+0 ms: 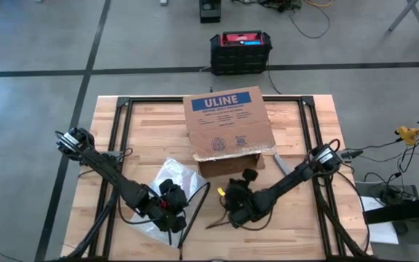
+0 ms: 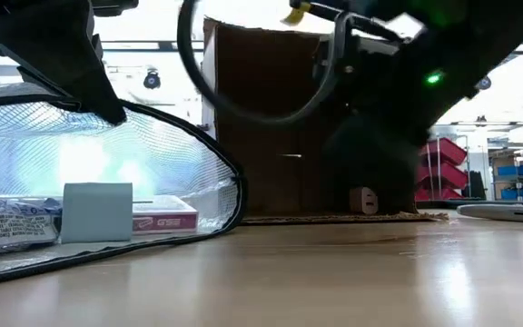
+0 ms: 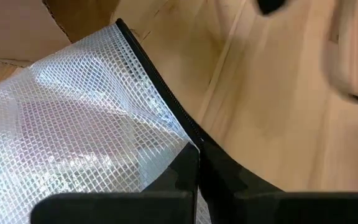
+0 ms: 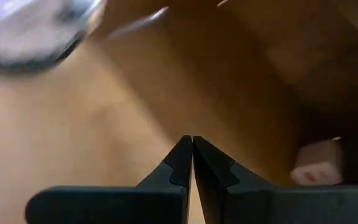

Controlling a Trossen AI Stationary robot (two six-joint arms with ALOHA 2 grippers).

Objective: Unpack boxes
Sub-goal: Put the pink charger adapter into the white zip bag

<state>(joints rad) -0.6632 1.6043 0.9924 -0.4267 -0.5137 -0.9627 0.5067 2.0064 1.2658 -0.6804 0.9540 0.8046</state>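
Note:
The brown cardboard box with a blue ULINE label lies at the middle far part of the table, its dark opening facing the near edge. A small pale thing sits inside it. A clear mesh plastic bag with a black zipper rim lies near left, holding small boxes and a packet. My left gripper is shut on the bag's rim. My right gripper is shut with nothing in it, just in front of the box's opening. My left gripper pinches the bag's black zipper rim between its two fingers, slanting down from the table's left. The rim is held up off the table, so the bag's mouth stands open while its bottom lies on the wood.
A black-and-red case stands on the floor beyond the far edge. A flat grey strip lies right of the box. Black frame rails run along the table's sides. Bare wood lies toward the near edge.

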